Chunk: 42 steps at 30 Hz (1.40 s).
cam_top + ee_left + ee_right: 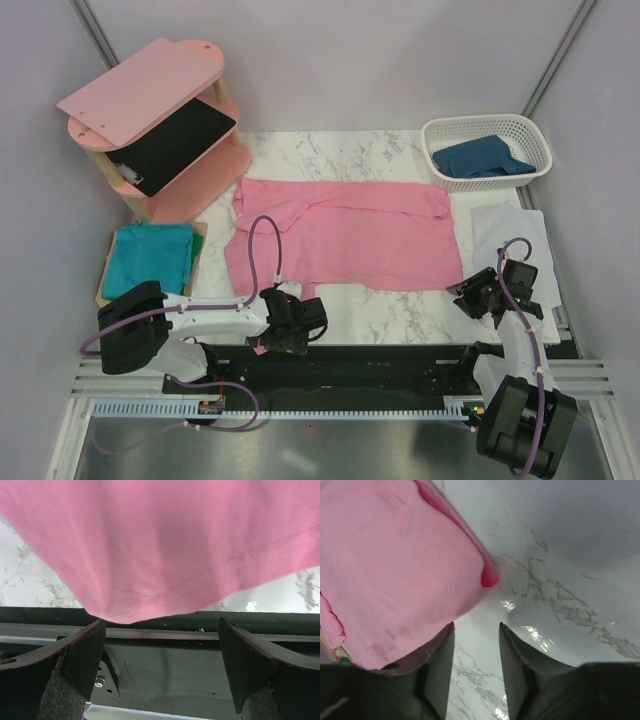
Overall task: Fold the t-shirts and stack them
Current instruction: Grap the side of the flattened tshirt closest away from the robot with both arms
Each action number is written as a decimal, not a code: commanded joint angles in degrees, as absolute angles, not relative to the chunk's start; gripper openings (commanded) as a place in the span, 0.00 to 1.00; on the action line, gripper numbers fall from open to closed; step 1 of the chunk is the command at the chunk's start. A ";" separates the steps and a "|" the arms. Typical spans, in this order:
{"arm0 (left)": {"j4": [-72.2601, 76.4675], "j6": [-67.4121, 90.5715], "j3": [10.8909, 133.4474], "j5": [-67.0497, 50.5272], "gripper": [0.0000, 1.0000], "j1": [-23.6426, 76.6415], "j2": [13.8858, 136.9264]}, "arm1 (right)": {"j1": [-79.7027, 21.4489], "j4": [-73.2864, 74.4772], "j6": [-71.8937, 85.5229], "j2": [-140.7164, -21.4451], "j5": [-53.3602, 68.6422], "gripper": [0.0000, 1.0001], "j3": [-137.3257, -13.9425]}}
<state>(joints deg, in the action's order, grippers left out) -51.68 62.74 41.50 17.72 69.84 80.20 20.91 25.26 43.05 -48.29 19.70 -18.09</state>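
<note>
The light pink t-shirt (345,235) lies spread flat on the marble table. The teal t-shirt (150,258) lies folded on a wooden tray at the left. The dark blue t-shirt (485,160) sits crumpled in the white basket (530,135). My left gripper (300,322) is open at the pink shirt's near left edge. In the left wrist view the hem (165,592) lies just ahead of the empty, wide-apart jaws (162,647). My right gripper (470,295) is open by the shirt's near right corner. In the right wrist view the jaws (476,630) stand over bare marble, with pink cloth (395,570) beside the left finger.
A rigid pink shelf unit (160,125) stands at the back left. A white sheet (510,235) lies on the table at the right, below the basket. The black base rail (380,365) runs along the near table edge.
</note>
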 commanded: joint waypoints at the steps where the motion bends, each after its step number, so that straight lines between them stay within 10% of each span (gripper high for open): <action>1: -52.65 66.97 40.43 22.32 1.00 70.31 79.28 | 22.41 22.94 42.80 -50.80 20.65 0.43 -16.70; 11: -53.17 68.38 37.44 26.19 1.00 70.31 74.53 | 24.52 15.31 42.01 -55.98 21.62 0.00 -15.91; 28: -55.37 75.14 39.20 30.49 0.51 70.31 84.29 | 26.45 8.53 40.52 -60.03 26.98 0.00 -16.26; 35: -57.21 78.13 38.85 31.64 0.02 70.31 83.85 | 26.89 7.47 39.46 -60.82 28.21 0.00 -15.38; 42: -57.57 77.96 39.29 30.59 0.02 70.40 83.15 | 26.89 7.38 39.38 -59.68 29.18 0.00 -15.12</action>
